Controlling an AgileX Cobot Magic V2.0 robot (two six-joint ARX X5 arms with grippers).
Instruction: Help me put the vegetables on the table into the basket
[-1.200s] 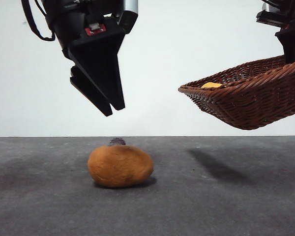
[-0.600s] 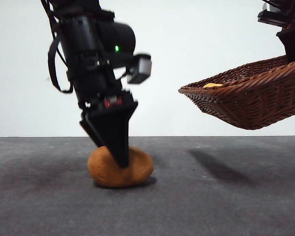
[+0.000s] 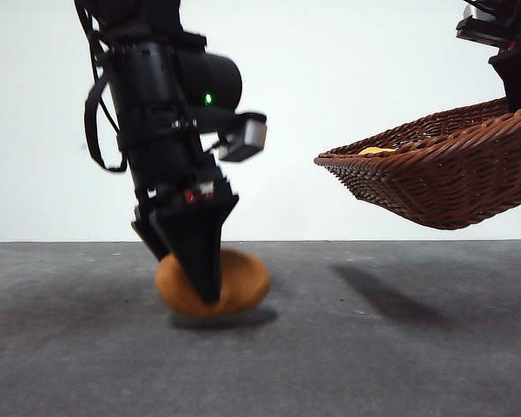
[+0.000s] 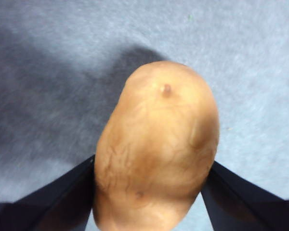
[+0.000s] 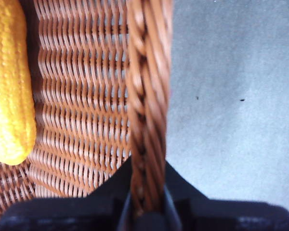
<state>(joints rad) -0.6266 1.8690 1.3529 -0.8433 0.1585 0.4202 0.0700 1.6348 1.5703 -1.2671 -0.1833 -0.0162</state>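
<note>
My left gripper (image 3: 204,291) is shut on the large orange-brown potato (image 3: 243,280), which hangs just above the table (image 3: 373,356) over its shadow. In the left wrist view the potato (image 4: 156,144) fills the space between my two black jaws. My right gripper (image 3: 514,61) is shut on the braided rim (image 5: 147,110) of the wicker basket (image 3: 443,178) and holds it tilted in the air at the right. The yellow lumpy vegetable (image 5: 9,86) lies inside the basket, and its top shows over the rim (image 3: 373,150). The dark purple piece is hidden.
The basket casts a shadow (image 3: 373,291) on the dark grey table between the potato and the basket. A plain white wall (image 3: 330,78) stands behind the table.
My left gripper came down from above the potato, shut on it and has raised it slightly off the table. The purple piece behind it no longer shows. The basket has stayed in place.
</note>
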